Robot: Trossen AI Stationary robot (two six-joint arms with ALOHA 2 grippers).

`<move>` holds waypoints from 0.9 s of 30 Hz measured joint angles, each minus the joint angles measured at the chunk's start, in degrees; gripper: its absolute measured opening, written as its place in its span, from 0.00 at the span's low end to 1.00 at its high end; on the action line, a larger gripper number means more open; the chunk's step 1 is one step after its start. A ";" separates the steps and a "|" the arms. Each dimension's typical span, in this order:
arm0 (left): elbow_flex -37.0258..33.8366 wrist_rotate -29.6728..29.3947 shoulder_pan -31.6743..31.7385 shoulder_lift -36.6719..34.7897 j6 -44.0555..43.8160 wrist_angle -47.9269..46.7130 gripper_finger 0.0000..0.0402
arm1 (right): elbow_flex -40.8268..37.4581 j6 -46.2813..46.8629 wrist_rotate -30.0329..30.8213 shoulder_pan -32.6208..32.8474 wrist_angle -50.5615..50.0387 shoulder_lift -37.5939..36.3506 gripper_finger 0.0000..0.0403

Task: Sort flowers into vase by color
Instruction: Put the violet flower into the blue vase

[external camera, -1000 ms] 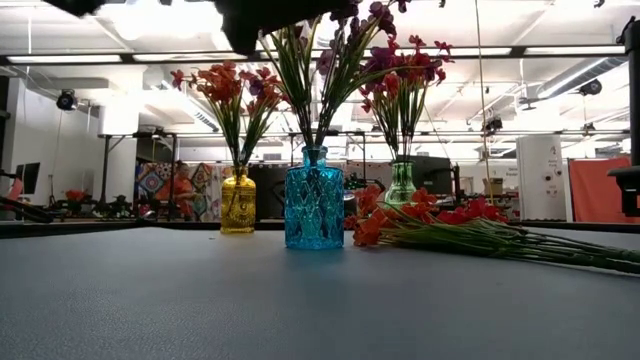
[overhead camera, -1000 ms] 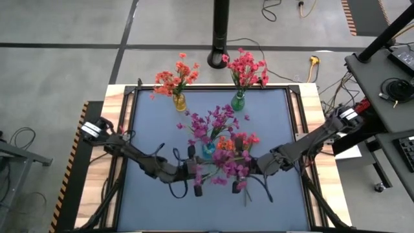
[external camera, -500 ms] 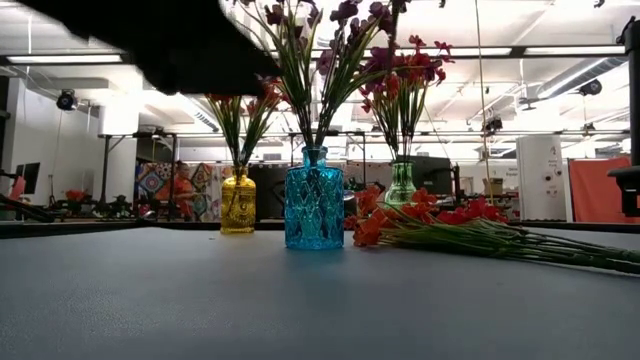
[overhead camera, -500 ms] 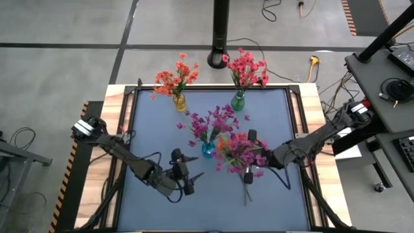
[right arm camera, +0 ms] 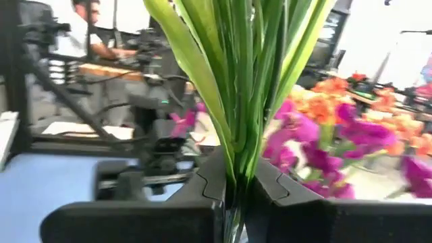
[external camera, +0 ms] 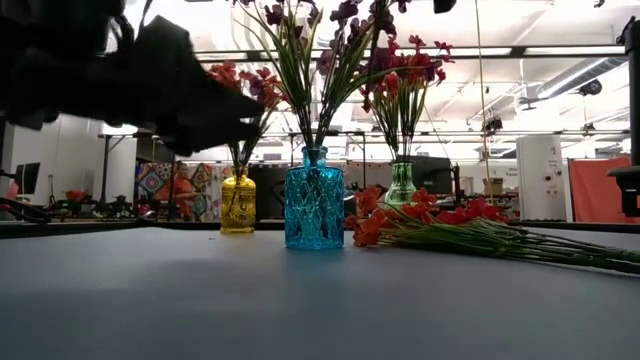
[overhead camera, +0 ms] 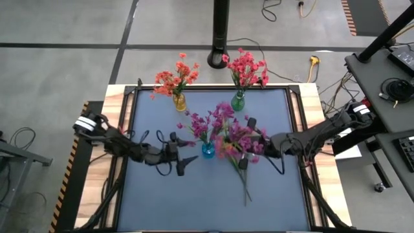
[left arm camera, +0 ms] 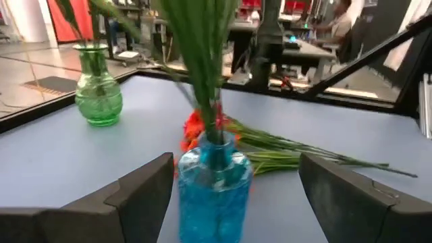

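Note:
A blue vase (overhead camera: 207, 150) with purple flowers (overhead camera: 210, 122) stands mid-table. Just left of it my left gripper (overhead camera: 189, 158) is open and level, its fingers (left arm camera: 145, 192) pointing at the vase (left arm camera: 214, 196) without touching it. Just right of the vase my right gripper (overhead camera: 246, 145) is shut on a purple-magenta sprig (overhead camera: 236, 138), held above the table. Several orange and red flowers (external camera: 420, 212) lie flat on the table on the near right. My right gripper pinches the sprig's bundle of green stems and leaves (right arm camera: 239, 158) between its two shut fingers (right arm camera: 270, 185). The fingers come in level from the table's right and lie across the stems. The sprig stands upright in the hold, blossoms on top, clear of the table.
At the far edge stand a yellow vase (overhead camera: 179, 101) with orange flowers and a green vase (overhead camera: 238, 101) with red-pink flowers. The lying flowers' stems (overhead camera: 245, 189) reach toward the near edge. The blue mat (overhead camera: 155, 200) is bare at the near left.
My left gripper has drawn away from the purple sprig toward the table's left, sunk lower, then come toward the far edge beside the blue vase. My right gripper has carried the upright sprig toward the far edge, closer to the blue vase.

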 joint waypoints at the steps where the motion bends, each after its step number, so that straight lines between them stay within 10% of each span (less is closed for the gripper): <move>1: -0.69 -0.04 0.02 1.13 0.50 1.89 0.75 | 0.00 -0.08 -0.89 0.04 -0.16 0.01 0.04; 19: 1.54 -11.57 1.51 5.81 -1.16 1.82 0.75 | -0.01 -4.31 -1.87 0.00 -0.80 0.03 0.04; 27: 1.01 -7.62 2.26 5.81 -1.90 1.51 0.78 | -0.02 -4.02 -1.79 0.00 -1.51 0.10 0.04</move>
